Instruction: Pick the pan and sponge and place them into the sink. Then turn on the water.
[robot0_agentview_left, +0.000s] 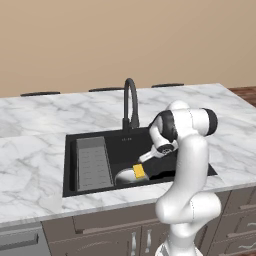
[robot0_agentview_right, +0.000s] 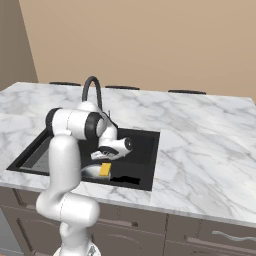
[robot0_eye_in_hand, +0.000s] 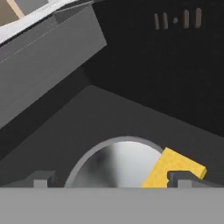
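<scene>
Marble-topped table runs wide under a plain tan wall, white with grey veining, and brown cabinet fronts line its near side. Set into it is the sink, a black rectangular basin. Along the basin's left side in the left base view lies the grey ribbed tray. At the rear rim stands the tall black gooseneck faucet, its arch curving over the basin; no blue stream shows from it.

Both of the task's movable things lie inside the basin, near its front wall. The pan rests on the black floor, its silver-grey round partly hidden by the arm in the right base view. The sponge, a small yellow block, sits touching the pan's rim on the side nearer the middle of the basin; from the hand view it overlaps the edge of the pan's shiny round, and the block lies tilted across that rim.

The white arm bends down over the front edge of the sink, with the hand above the basin. The gripper hangs above the pan and sponge, its jaws spread wide apart and holding nothing: one dark fingertip shows off the pan's left edge and the other over the sponge.
</scene>
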